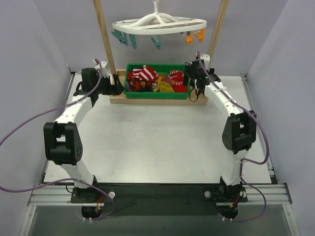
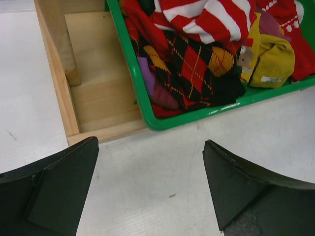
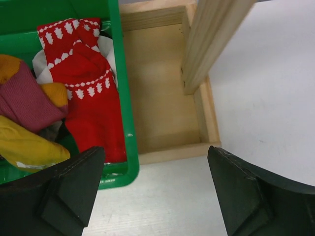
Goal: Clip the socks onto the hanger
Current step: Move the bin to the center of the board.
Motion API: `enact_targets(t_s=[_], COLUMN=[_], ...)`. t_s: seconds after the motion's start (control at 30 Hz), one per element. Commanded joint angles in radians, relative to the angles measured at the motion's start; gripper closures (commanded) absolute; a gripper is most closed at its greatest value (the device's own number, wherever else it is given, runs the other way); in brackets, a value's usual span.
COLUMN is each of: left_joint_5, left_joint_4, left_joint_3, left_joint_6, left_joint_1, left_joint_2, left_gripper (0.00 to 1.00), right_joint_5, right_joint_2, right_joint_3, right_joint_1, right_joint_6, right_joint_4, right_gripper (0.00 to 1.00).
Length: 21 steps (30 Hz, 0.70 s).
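Hard to sort out the socks [image 1: 152, 81], heaped soft and knitted in the green plastic bin [image 1: 157, 95] at the far side of the bench [image 1: 157, 142]: red-white stripes on top, argyle diamonds, plain yellow, red with white trees, lower layers buried. Above, hanging clear of them, the white oval hanger [image 1: 162, 20], hook cut off by the frame edge, teal and orange clips dangling, possibly not all visible. Flanking the bin, pale wooden rack [image 1: 105, 44] posts. Left gripper [image 2: 150, 143] spread wide, empty, above bare bench near the bin's corner; right gripper [image 3: 156, 148] likewise spread, gripping nothing, by the bin's other corner.
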Motion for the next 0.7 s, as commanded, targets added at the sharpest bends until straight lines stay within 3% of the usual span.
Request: enact_targets(t_s=[0.0,0.27,0.67], left_joint_5=[0.024,-0.017,-0.103], left_joint_4=[0.09,0.164,0.23], left_joint_3=[0.116,0.202,0.232], left_joint_6=[-0.03,-0.018,0.051], left_joint_1=[-0.009,-0.027,-0.081], left_joint_2=[0.075,0.215,0.36], left_gripper=[0.03,0.03,0.03], right_joint_5=[-0.021,-0.109,-0.188], right_joint_2=[0.093,0.206,0.302], right_joint_3=[0.121,0.223,0.28], right_joint_1=[0.011,-0.017,-0.035], right_joint_6=[0.007,0.024,0.04], right_joint_4=[-0.079,-0.096,-0.104], right_gripper=[0.12,0.17,0.34])
